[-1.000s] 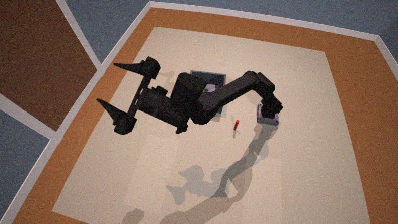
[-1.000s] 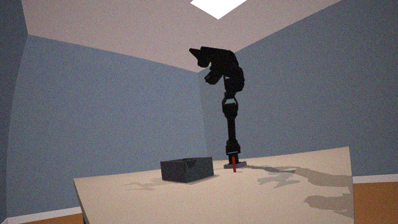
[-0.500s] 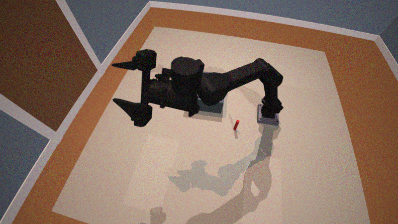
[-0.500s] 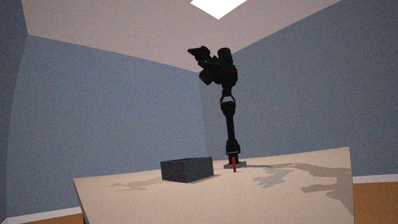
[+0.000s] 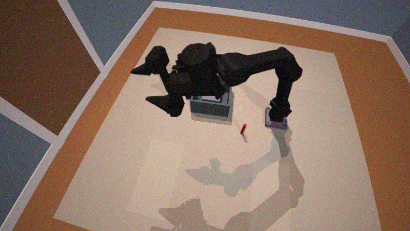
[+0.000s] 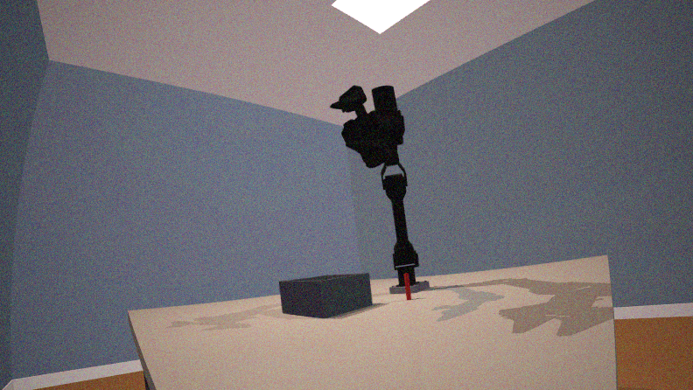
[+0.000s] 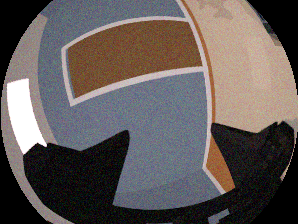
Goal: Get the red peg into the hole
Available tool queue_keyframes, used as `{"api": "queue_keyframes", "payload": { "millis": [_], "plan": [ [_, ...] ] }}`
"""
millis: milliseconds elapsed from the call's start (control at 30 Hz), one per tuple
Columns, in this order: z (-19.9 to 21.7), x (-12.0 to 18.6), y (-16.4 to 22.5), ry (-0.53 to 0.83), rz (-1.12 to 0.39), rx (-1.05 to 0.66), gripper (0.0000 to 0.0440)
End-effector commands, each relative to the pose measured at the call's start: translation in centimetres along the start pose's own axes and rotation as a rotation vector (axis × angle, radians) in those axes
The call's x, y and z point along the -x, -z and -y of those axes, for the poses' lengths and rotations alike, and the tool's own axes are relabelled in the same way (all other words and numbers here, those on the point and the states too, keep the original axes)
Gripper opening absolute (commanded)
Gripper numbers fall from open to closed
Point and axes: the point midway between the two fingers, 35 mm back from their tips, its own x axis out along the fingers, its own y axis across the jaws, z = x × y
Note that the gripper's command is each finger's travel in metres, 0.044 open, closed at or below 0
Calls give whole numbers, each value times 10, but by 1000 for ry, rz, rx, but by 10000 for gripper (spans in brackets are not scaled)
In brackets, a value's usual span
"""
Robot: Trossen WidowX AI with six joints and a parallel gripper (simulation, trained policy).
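Black two-fingered metal-look gripper [image 5: 138,85] [image 7: 172,131] hung spread, nothing pinched. Slim red cylindrical peg [image 5: 243,129] [image 6: 408,286] stood outside dark grey open-topped box [image 5: 209,109] [image 6: 325,296]; pickup, insertion remained.

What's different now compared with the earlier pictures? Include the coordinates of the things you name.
The claw [image 5: 138,85] [image 7: 172,131] swung toward the box [image 5: 210,108] [image 6: 325,296] side in the top view, the arm over the box's far part. Nothing was gripped or released. The red peg [image 5: 243,129] [image 6: 408,286] and box stayed put; the claw stayed open.
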Motion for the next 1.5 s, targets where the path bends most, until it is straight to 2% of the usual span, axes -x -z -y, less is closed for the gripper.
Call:
{"api": "queue_keyframes", "payload": {
  "millis": [0,500,1133,1467],
  "plan": [
    [7,11,-11,69,-3,91,440],
    [67,80,-55,412,-100,467,440],
    [202,173,-94,927,-309,822,440],
    [267,210,-124,1179,-371,936,440]
  ]
}}
